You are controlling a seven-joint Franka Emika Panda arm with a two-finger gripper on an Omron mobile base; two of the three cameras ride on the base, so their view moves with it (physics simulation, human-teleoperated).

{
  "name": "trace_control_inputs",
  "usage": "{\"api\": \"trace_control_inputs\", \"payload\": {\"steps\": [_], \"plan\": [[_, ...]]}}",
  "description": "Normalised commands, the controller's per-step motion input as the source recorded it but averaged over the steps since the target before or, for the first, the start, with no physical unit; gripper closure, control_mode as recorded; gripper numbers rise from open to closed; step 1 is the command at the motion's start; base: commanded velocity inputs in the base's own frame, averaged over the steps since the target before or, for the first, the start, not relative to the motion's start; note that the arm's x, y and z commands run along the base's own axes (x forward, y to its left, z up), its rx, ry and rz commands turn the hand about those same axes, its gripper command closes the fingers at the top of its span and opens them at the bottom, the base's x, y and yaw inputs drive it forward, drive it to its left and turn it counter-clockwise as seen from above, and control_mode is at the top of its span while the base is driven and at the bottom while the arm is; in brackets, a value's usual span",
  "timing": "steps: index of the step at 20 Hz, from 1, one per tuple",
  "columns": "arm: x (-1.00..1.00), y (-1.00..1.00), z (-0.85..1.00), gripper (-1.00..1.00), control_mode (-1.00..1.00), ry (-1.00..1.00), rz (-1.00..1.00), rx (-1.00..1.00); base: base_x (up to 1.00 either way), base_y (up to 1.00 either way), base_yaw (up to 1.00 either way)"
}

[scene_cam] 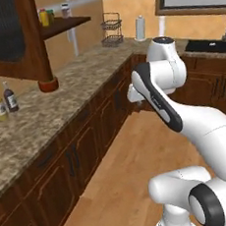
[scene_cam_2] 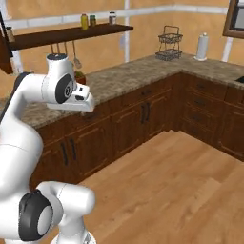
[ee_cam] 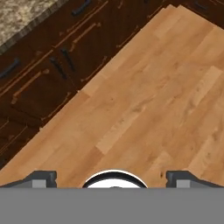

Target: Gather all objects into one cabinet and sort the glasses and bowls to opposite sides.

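Observation:
The cabinet's [scene_cam: 6, 37] dark-panelled wooden door hangs open over the counter at the upper left of the left base view. An orange pot stands on the counter just below that door's lower corner. My gripper [ee_cam: 112, 177] points down at the wooden floor in front of the low drawer cabinets; its fingertips [ee_cam: 41, 177] stand wide apart, open, with nothing between them. It hangs well to the right of the pot and off the counter. The bowls are out of view.
A speckled stone counter [scene_cam: 60, 105] runs along the wall and turns at the far corner. Two bottles [scene_cam: 4, 101] stand on it at the left. A wire basket [scene_cam: 111, 31] and a paper-towel roll [scene_cam: 139, 28] sit at the corner, a sink [scene_cam: 206, 46] beyond. A wall shelf [scene_cam_2: 66, 33] carries jars.

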Motion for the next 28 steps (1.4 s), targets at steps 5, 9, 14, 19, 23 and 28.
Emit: {"api": "trace_control_inputs", "payload": {"steps": [5,9,14,19,23,28], "plan": [[0.0,0.0,0.0,-1.0,1.0,0.0,0.0,0.0,0.46,-0.73,-0.6],[0.0,0.0,0.0,-1.0,1.0,0.0,0.0,0.0,0.41,-0.69,-0.62],[0.0,0.0,0.0,-1.0,1.0,0.0,0.0,0.0,0.4,-0.8,-0.57],[0.0,0.0,0.0,-1.0,1.0,0.0,0.0,0.0,0.38,-0.6,-0.41],[0.0,0.0,0.0,-1.0,1.0,0.0,0.0,0.0,0.5,-0.73,-0.31],[0.0,0.0,0.0,-1.0,1.0,0.0,0.0,0.0,0.84,-0.74,-0.27]]}}
